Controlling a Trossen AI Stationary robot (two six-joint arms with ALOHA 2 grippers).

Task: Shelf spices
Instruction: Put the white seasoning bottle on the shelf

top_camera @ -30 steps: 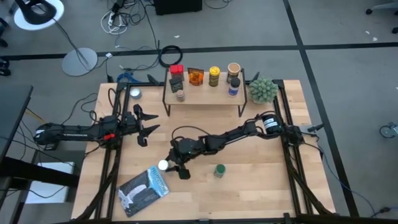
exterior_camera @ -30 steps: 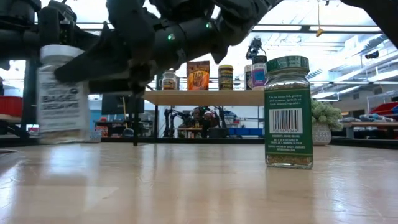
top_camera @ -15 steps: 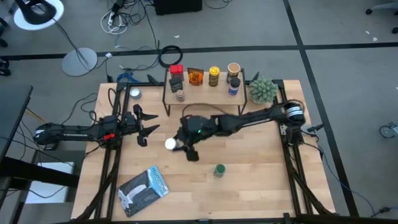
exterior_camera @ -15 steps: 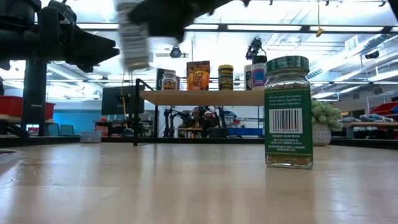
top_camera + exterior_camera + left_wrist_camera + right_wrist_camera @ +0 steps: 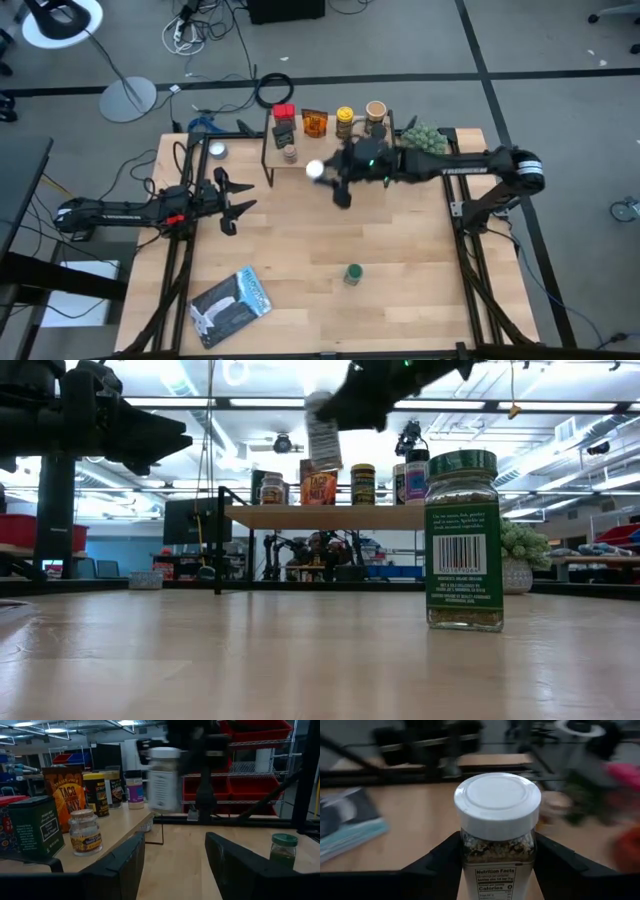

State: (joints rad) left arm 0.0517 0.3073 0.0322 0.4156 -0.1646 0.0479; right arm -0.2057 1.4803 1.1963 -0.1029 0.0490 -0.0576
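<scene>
My right gripper (image 5: 328,176) is shut on a white-lidded spice jar (image 5: 315,170), which it holds in the air just in front of the shelf (image 5: 300,165). The shelf is a light-wood board on black legs. On it stand a red-and-dark tin (image 5: 283,125), an orange packet (image 5: 315,123), a yellow jar (image 5: 345,122), a tan jar (image 5: 376,110) and a small jar (image 5: 289,153). A green-lidded jar (image 5: 352,272) stands upright on the table. My left gripper (image 5: 238,200) waits open at the table's left. My right gripper pinches the jar's glass body (image 5: 497,851) just under the white lid, with one finger (image 5: 436,865) on each side. The fingers reach in from the table's right. The jar (image 5: 323,430) is lifted clear and slightly tilted, higher than the shelf board.
A spiky green plant (image 5: 425,142) stands at the shelf's right end. A flat blue-grey packet (image 5: 232,305) lies near the table's near-left corner, and a small round tin (image 5: 216,151) sits at the far left. Black frame rails run along both table sides.
My right gripper has carried the white-lidded jar from low over the table's near-left middle, up and toward the far edge and the right, to the front of the shelf. The jar has gone from table height to above the shelf board. The gripper has stayed shut on it.
</scene>
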